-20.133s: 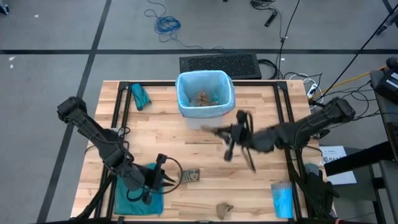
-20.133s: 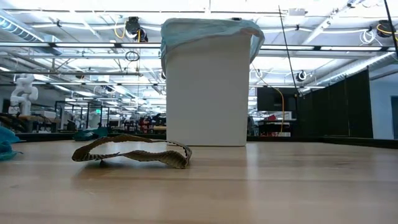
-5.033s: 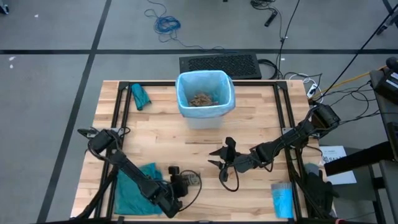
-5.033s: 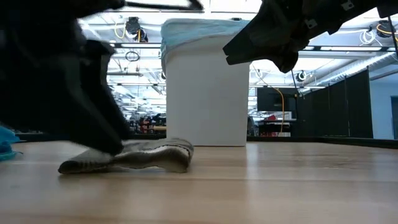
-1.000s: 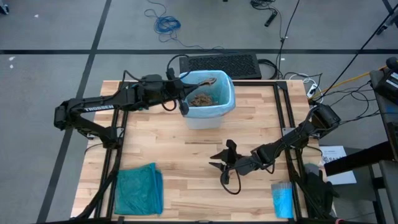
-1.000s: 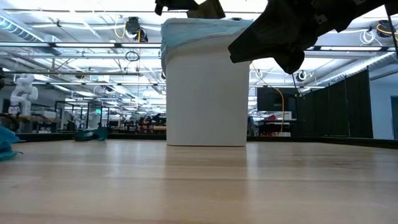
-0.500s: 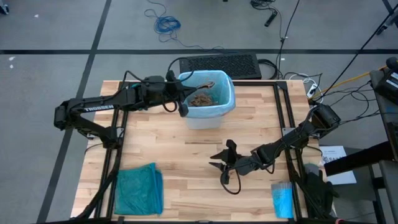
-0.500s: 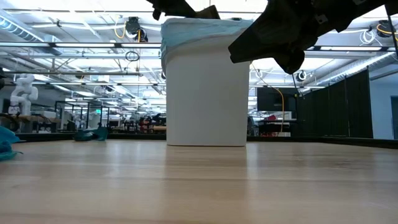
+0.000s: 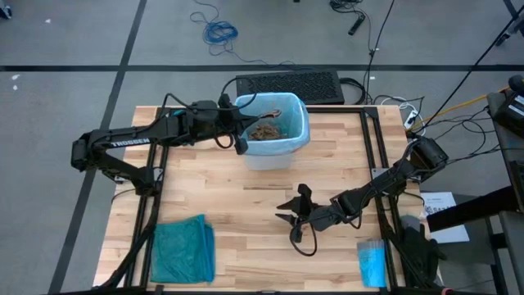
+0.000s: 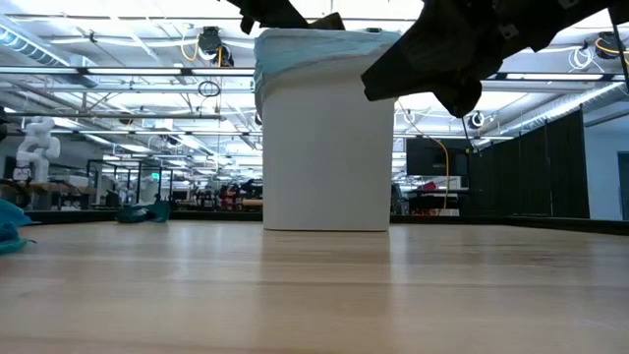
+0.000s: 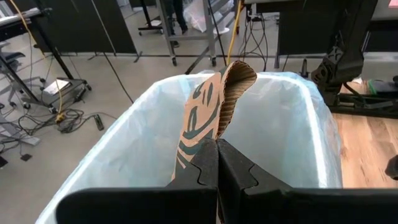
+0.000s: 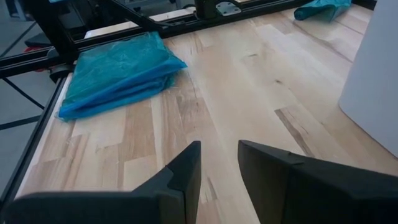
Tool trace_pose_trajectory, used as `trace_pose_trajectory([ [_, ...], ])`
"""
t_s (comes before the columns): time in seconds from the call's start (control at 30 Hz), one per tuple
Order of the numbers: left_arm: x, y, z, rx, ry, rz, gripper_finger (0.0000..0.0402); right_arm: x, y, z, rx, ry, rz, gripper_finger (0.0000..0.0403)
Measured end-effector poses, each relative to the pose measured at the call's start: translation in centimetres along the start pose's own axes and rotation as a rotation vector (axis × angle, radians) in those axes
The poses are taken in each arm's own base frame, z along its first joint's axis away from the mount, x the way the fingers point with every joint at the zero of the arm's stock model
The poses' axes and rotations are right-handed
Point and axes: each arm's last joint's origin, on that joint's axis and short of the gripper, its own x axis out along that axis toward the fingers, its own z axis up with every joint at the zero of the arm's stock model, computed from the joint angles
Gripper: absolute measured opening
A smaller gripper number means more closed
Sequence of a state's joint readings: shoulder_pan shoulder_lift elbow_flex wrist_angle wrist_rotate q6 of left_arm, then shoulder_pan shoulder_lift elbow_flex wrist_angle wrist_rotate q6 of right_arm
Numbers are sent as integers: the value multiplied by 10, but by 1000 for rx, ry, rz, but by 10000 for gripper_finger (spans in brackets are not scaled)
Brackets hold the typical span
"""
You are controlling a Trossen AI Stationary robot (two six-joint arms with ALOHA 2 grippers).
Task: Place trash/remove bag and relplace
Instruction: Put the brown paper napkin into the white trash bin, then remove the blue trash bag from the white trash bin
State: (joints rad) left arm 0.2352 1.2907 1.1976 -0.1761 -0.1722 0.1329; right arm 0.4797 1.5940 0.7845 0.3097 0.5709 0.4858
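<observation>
A white bin (image 9: 271, 156) lined with the pale blue bag (image 11: 292, 124) stands at the table's far middle; in the low view the bin (image 10: 329, 147) rests on its base. Brown paper trash (image 9: 264, 131) lies inside it. My left gripper (image 9: 244, 121) is at the bin's left rim, shut on a brown corrugated cardboard strip (image 9: 267, 112) that reaches out over the opening. My right gripper (image 9: 293, 221) hovers above the table's middle, open, with nothing between its fingers (image 12: 186, 168). My left gripper pinches one end of the cardboard strip (image 11: 194, 148) between its two shut fingers (image 11: 231, 171). The fingers come from the table's left, slanting slightly down. The strip rises ahead of them with its free end (image 11: 239, 71) curled over, lifted clear above the bag's opening.
A folded teal-green bag (image 9: 182, 252) lies at the near left, also in the right wrist view (image 12: 118, 74). A small blue packet (image 9: 372, 264) lies near right and a teal bundle (image 9: 185, 127) far left. A keyboard (image 9: 288, 84) sits beyond the table.
My left gripper has risen and moved from the table's near left to the bin's rim, bringing the cardboard strip up over the opening.
</observation>
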Motion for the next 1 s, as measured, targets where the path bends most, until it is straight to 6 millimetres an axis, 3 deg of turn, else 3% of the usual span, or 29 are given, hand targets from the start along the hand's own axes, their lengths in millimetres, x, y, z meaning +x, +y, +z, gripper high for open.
trace_pose_trajectory([
  [0.2, 0, -1, 0, 0, -3, -20, 6, 0, 0, 0, 0, 0, 0, 98],
  [0.57, 0, 0, 0, -2, -3, -15, 82, 0, 0, 0, -1, 1, -1, 98],
  [0.8, 0, -1, 0, -24, -3, -18, 89, 0, 0, 0, -1, 1, -1, 98],
  [1.0, -8, -30, -8, -63, 110, -163, 89, 0, -2, -3, -3, 28, -15, 98],
])
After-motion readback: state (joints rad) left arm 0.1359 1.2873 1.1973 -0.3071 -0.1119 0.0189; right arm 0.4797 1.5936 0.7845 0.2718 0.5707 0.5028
